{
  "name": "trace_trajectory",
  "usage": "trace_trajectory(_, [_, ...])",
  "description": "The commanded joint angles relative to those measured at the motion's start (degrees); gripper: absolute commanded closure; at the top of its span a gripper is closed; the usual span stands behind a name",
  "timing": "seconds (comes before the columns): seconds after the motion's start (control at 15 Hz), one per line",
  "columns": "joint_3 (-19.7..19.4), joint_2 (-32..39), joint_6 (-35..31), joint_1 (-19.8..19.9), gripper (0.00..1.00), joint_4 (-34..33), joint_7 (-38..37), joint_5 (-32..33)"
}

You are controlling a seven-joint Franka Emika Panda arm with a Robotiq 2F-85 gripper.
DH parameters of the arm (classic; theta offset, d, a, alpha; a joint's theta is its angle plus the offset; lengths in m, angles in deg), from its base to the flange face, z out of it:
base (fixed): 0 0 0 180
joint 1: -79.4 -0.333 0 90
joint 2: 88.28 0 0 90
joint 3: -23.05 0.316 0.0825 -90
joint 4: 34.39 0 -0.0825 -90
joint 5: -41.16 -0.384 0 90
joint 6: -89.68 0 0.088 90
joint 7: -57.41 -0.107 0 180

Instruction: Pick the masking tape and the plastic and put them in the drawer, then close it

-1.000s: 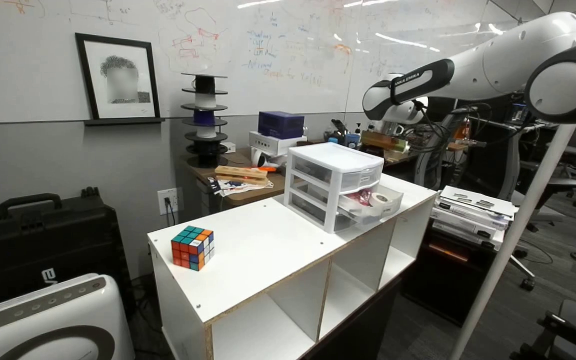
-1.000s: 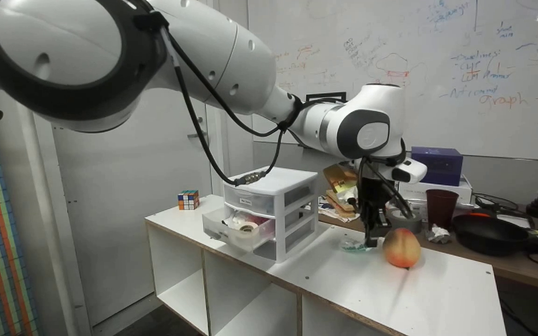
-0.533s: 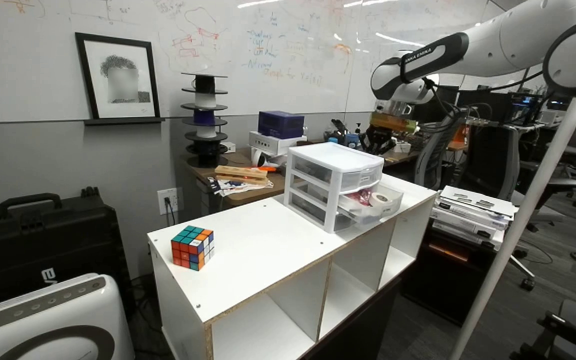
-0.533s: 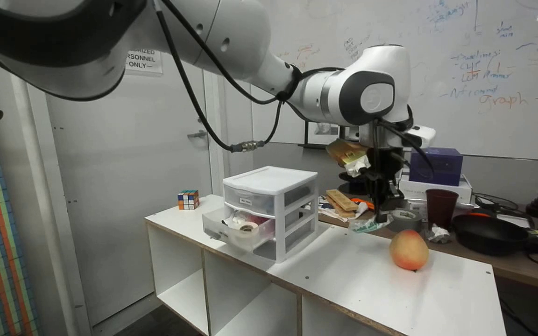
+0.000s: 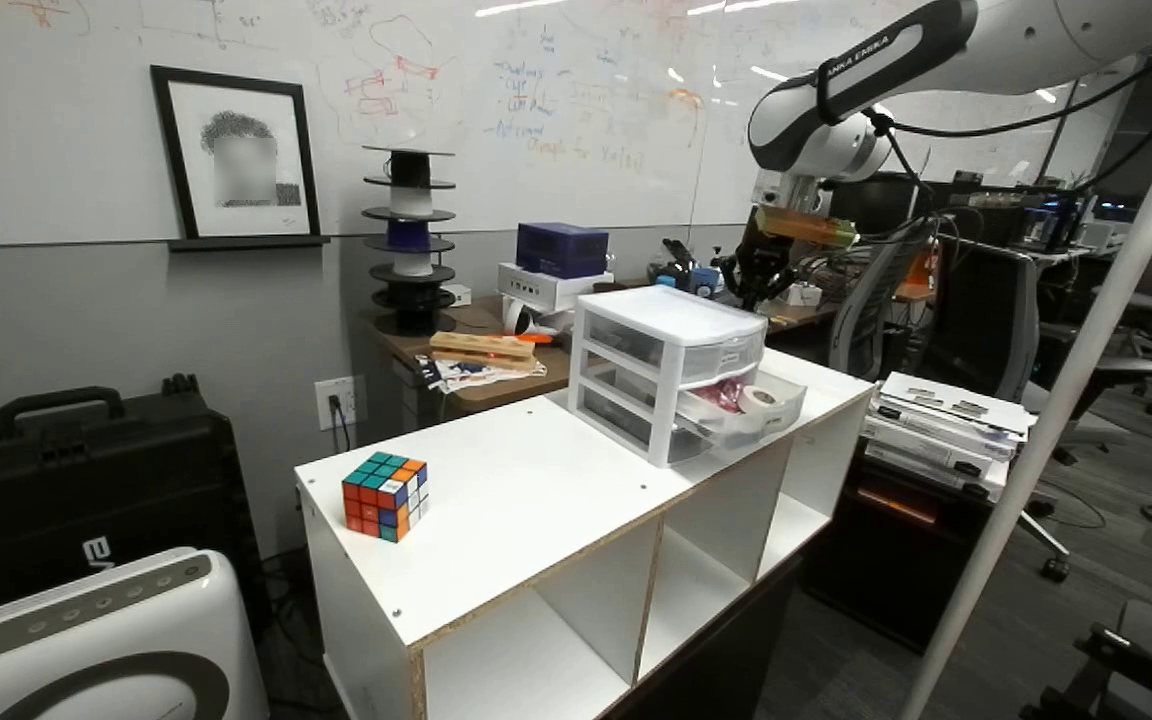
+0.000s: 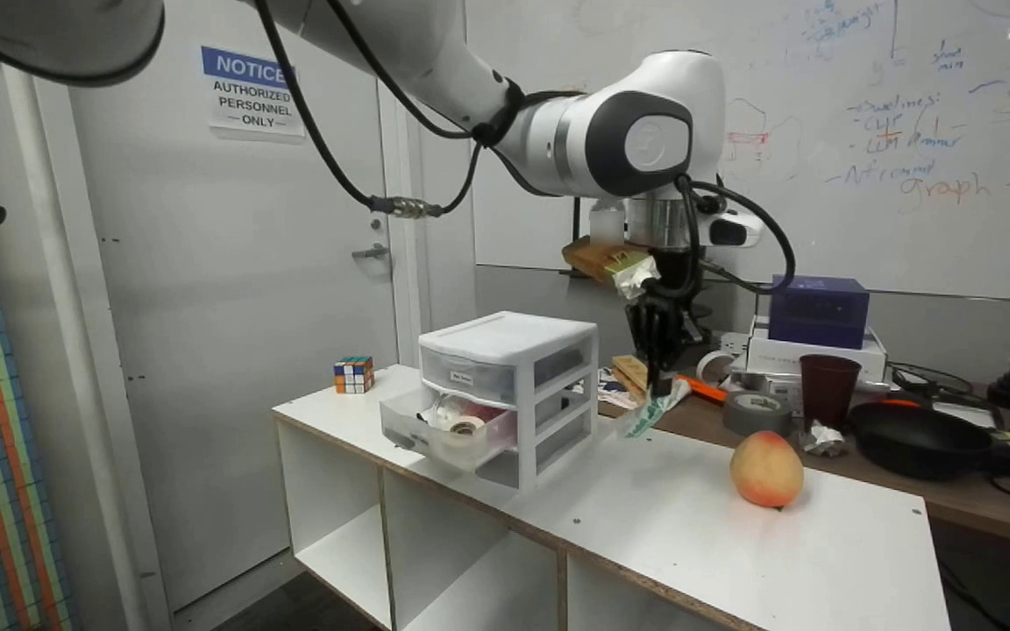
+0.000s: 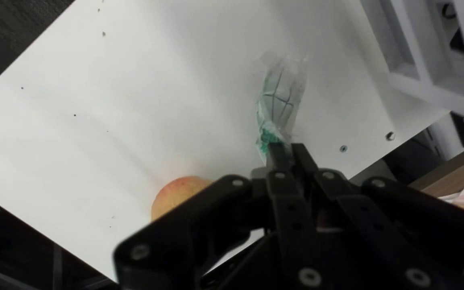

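Two items belong in the pulled-out drawer (image 6: 428, 443). A tape roll (image 6: 466, 424), presumably the masking tape, already lies inside it. The gripper (image 7: 289, 150) pinches one end of the plastic (image 7: 280, 100), clear with green print; the free end hangs above the shelf top (image 7: 155, 100), near the drawer unit (image 6: 509, 337). For this transfer, the arm should raise the trailing end clear of the unit, cross to the drawer, and descend until the loose end lies within its walls. Only then release: light plastic may cling to a fingertip or drape over the rim and obstruct closing.
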Motion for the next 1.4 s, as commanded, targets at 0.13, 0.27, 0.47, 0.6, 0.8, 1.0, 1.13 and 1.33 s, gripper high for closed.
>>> trace_trajectory(0.13, [2.20,-15.70,-2.55,-2.86,0.93,18.47,6.12,4.36])
trace_trajectory(0.27, [2.86,-20.49,-2.90,-3.81,0.93,23.62,7.37,5.57])
trace_trajectory(0.47, [4.48,-26.83,-1.19,-4.74,0.95,30.09,9.92,5.58])
trace_trajectory(0.6, [5.53,-29.87,-0.78,-5.13,0.96,33.99,12.00,4.98])
trace_trajectory(0.8, [6.62,-32.86,-0.31,-5.69,0.96,38.67,13.82,4.41])
trace_trajectory(1.0, [7.25,-34.52,0.19,-6.11,0.97,41.69,14.58,3.93])
trace_trajectory(1.13, [7.49,-35.02,-1.11,-6.28,0.96,43.37,14.96,3.51])
trace_trajectory(1.33, [7.70,-34.88,-3.37,-6.20,0.97,45.22,15.18,2.05])
